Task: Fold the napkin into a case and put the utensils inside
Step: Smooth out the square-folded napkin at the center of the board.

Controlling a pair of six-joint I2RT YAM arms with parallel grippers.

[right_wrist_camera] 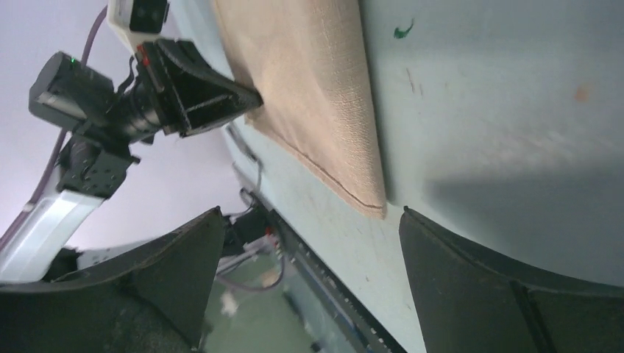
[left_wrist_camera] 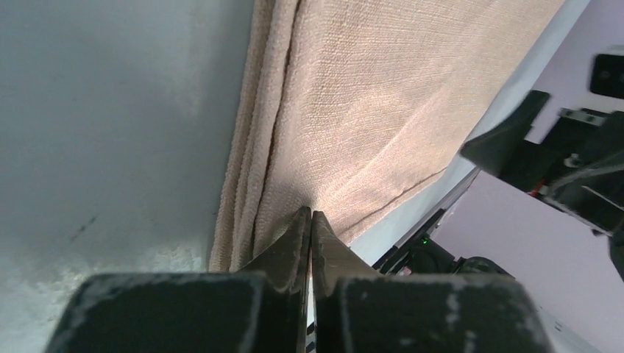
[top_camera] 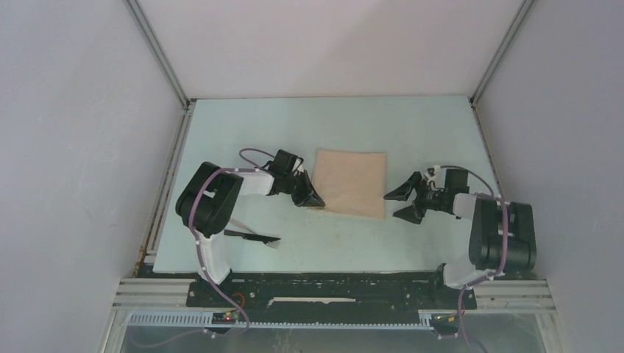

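Observation:
The tan napkin [top_camera: 353, 182] lies folded into a rectangle at the middle of the table. It also shows in the left wrist view [left_wrist_camera: 383, 88] and the right wrist view [right_wrist_camera: 309, 88]. My left gripper [top_camera: 315, 200] is at its near left corner. Its jaws are pressed together, with the tips [left_wrist_camera: 310, 212] at the layered cloth edge. My right gripper [top_camera: 401, 204] is open and empty just right of the napkin's near right corner [right_wrist_camera: 371, 202]. A black utensil [top_camera: 250, 237] lies by the left arm's base, with a pale piece [top_camera: 274, 243] at its right end.
Grey enclosure walls [top_camera: 73, 147] stand on three sides of the pale table [top_camera: 412, 125]. A black rail [top_camera: 331, 290] runs along the near edge. The left arm [right_wrist_camera: 96, 110] shows in the right wrist view, beyond the napkin.

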